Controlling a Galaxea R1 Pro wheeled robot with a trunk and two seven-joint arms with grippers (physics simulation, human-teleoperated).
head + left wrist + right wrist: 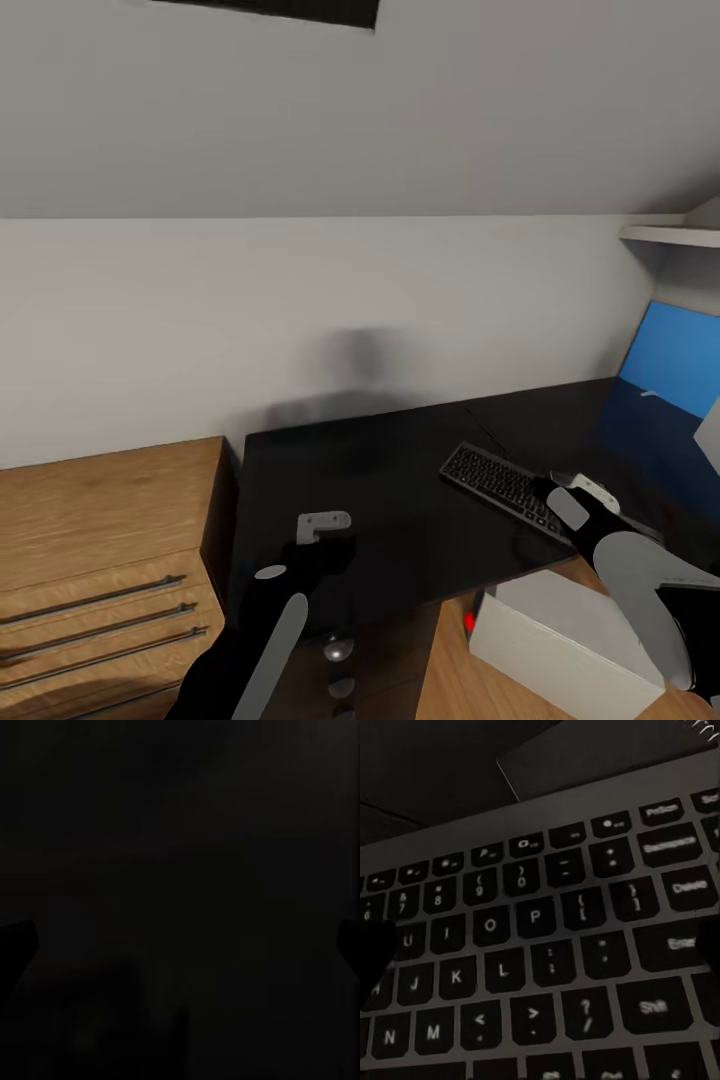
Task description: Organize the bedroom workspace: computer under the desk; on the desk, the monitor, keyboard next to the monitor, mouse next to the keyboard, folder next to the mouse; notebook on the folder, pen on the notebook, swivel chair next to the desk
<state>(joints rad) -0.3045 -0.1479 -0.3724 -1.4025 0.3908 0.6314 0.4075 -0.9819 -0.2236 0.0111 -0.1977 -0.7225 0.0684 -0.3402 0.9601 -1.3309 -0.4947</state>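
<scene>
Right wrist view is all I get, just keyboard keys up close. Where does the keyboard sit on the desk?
Observer: In the head view the keyboard lies angled on the right part of the black desk, near the front edge.
Operator: Where's my right gripper relative to it?
Observer: The right gripper is over the keyboard's right end.
Operator: Is the computer under the desk?
Observer: The computer, a white box with a red dot, stands on the floor at the desk's front edge, mostly out in front of it.
Operator: And the left gripper?
Observer: The left gripper is over the desk's near left part.
</scene>
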